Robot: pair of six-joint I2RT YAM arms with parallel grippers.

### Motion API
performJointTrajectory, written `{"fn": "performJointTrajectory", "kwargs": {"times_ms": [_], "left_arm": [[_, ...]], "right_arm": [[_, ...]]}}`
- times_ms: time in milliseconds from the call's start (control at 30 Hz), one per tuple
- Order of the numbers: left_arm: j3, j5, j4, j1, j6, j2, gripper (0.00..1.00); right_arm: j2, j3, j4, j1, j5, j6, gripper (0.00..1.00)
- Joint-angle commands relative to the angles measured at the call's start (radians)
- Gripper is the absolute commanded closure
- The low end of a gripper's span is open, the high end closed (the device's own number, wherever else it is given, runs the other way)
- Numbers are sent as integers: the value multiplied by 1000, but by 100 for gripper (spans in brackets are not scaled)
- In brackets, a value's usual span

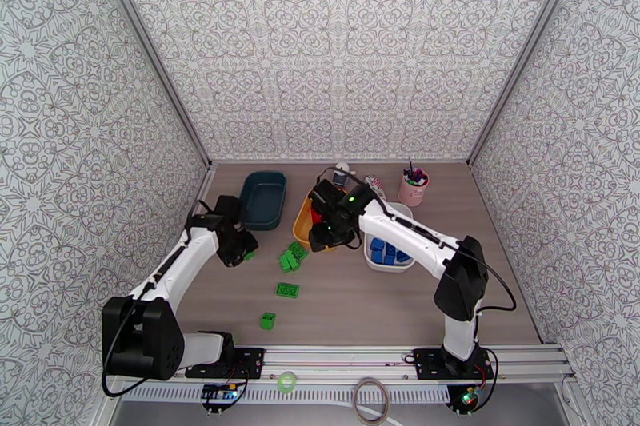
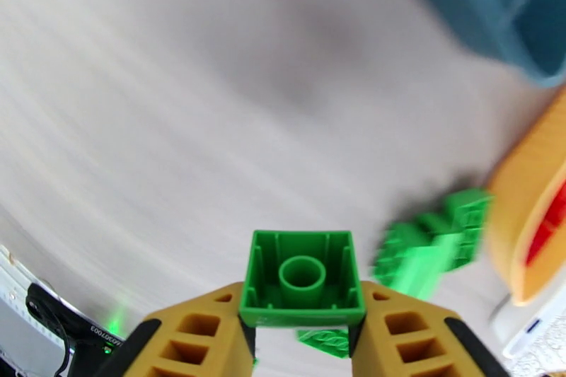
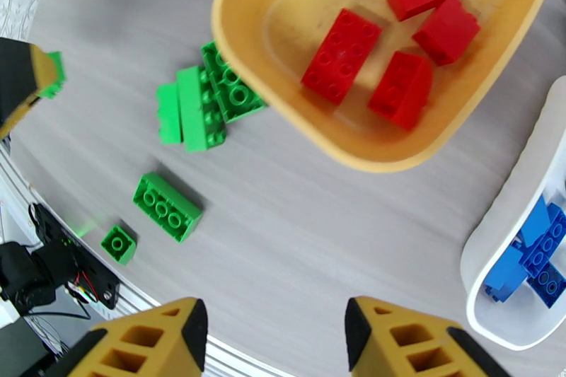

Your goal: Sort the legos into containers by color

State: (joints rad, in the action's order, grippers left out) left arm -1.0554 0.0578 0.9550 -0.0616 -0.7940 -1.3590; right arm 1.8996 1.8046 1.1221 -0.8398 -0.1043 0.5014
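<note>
- Top external: the left gripper (image 1: pixel 241 248) is clamped on a small green brick (image 1: pixel 251 255). It hangs just short of the teal tray (image 1: pixel 264 200), which lies directly beyond it, a little right. The tray's long axis runs away from the arm bases.
- The left arm is plainly the nearer one to that tray. My read is that the coming move is a short carry forward and over the near rim.
- The right gripper (image 1: pixel 322 239) hovers at the near end of the yellow tray (image 1: pixel 302 221), with the white tray (image 1: pixel 373 263) to its right.
- The loose green legos (image 1: pixel 289 260) lie on the table (image 1: pixel 360 308) between the two arms.
- Left wrist: the jaws are closed on the green brick (image 2: pixel 303 276), pinching its two side walls. Its hollow underside and round inner tube face the camera.
- It is glossy hard plastic, square in outline. The teal tray (image 2: pixel 495 3) sits at upper right, smooth-walled with a rounded corner, blurred.
- Right wrist: the right gripper (image 3: pixel 276 329) has its jaws well apart and nothing between them.
- The yellow tray (image 3: pixel 396 155) holds red bricks (image 3: pixel 343 53). The white tray (image 3: pixel 495 244) holds blue bricks (image 3: pixel 538 258).
- Studded green pieces (image 3: pixel 201 102) rest against the yellow rim; two more lie apart on the matte wood grain.
</note>
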Motion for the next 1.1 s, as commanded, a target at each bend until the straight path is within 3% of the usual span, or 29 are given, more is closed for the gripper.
{"fn": "performJointTrajectory", "kwargs": {"times_ms": [0,233,300,433,567,800,1067], "left_arm": [[-113,43,-4,32,45,-57,61],[-400,68,18,64,107,-291,59],[-474,64,40,67,122,-357,52],[-578,58,71,75,135,-453,30],[-621,63,73,75,132,-464,22],[-524,47,67,47,109,-356,18],[-223,-7,70,-61,27,-100,12]], "right_arm": [[7,34,-10,20,-24,17,44],[-33,3,-4,42,-4,25,44],[-48,-9,0,44,10,30,44],[-82,-42,6,51,33,42,44],[-117,-79,4,56,49,55,43],[-139,-124,-4,57,46,57,40],[-130,-127,-22,59,18,45,38]]}}
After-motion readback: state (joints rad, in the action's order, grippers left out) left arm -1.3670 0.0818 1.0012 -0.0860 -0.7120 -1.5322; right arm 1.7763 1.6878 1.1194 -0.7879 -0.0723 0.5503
